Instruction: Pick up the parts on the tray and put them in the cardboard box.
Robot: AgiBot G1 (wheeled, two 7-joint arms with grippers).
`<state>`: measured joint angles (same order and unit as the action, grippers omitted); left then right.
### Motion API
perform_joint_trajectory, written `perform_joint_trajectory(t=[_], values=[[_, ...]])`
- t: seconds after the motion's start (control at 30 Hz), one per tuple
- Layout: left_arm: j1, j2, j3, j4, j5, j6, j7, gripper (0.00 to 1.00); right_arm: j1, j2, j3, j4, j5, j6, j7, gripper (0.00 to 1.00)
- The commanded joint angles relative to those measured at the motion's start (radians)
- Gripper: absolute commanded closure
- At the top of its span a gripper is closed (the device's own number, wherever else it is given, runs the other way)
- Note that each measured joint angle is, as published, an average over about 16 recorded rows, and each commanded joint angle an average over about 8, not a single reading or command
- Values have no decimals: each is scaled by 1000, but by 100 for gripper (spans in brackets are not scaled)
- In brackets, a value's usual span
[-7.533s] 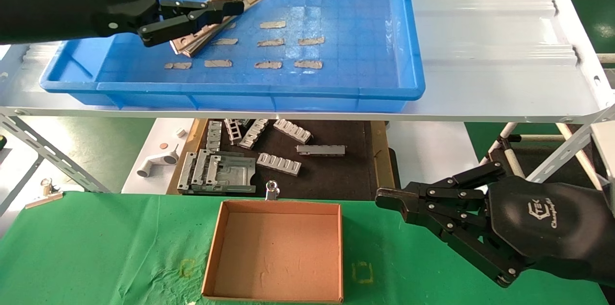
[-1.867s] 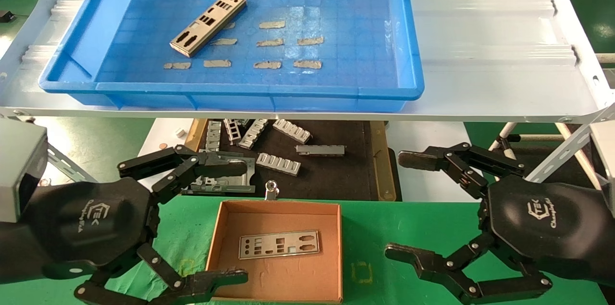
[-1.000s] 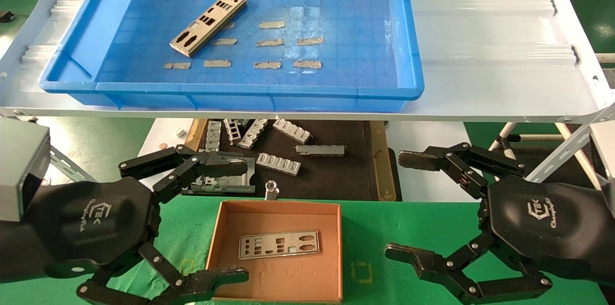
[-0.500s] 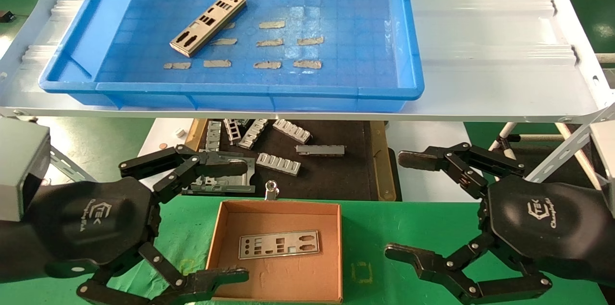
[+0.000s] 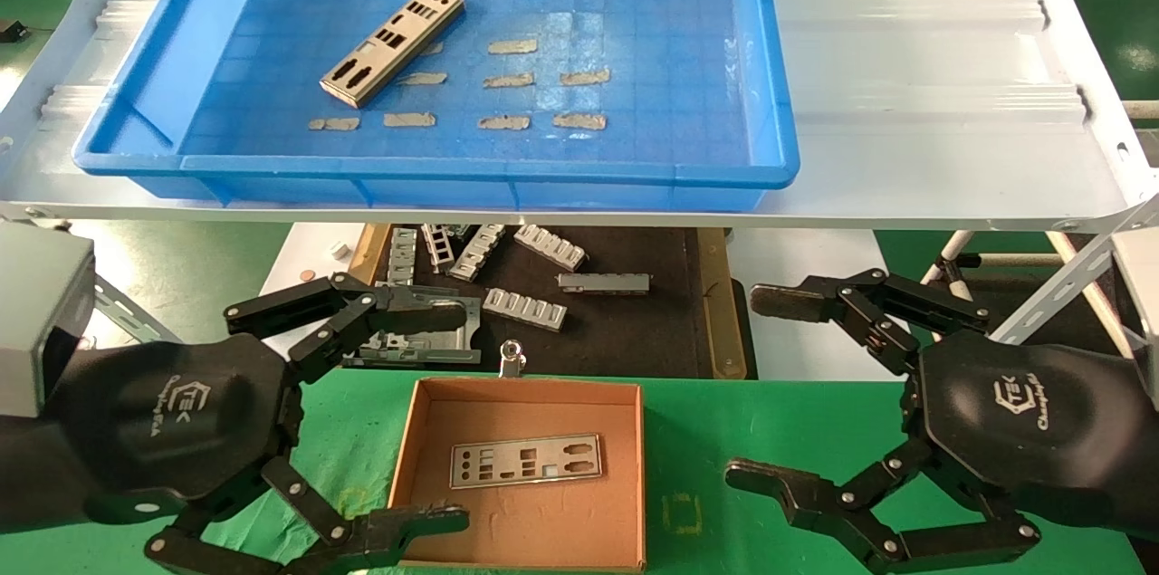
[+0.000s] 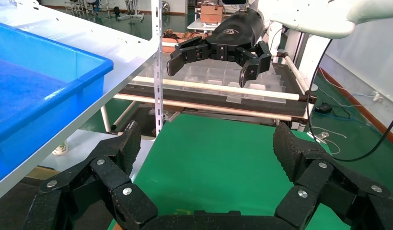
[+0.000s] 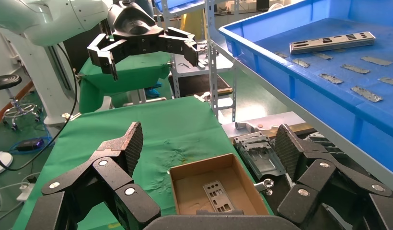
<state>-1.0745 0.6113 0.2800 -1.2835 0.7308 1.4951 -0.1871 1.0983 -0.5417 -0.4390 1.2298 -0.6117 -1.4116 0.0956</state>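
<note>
One silver-grey plate (image 5: 392, 44) lies aslant in the blue tray (image 5: 770, 104) on the white shelf; it also shows in the right wrist view (image 7: 331, 41). A second plate (image 5: 526, 461) lies flat in the brown cardboard box (image 5: 403, 448), seen too in the right wrist view (image 7: 217, 195). My left gripper (image 5: 435, 416) is open and empty at the box's left side. My right gripper (image 5: 770, 389) is open and empty to the right of the box, above the green cloth.
Several small grey tape strips (image 5: 509, 81) lie on the tray floor. Chunky ribbed grey brackets (image 5: 525, 308) lie on a dark mat below the shelf, behind the box. A small silver clip (image 5: 512, 358) stands at the box's far wall.
One plate has gone from the tray into the box. My left gripper let go of it and now stands low beside the box; my right gripper has opened. Nothing has moved in the last second.
</note>
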Motion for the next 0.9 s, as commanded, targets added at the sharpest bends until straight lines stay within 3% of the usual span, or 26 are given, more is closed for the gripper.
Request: perform_joint_trajectory(t=[0.03,0.9], values=[[0,0,0,0,0,0,0,0,0,0,0,0,0,0,0,0],[0,0,0,0,0,0,0,0,0,0,0,0,0,0,0,0]])
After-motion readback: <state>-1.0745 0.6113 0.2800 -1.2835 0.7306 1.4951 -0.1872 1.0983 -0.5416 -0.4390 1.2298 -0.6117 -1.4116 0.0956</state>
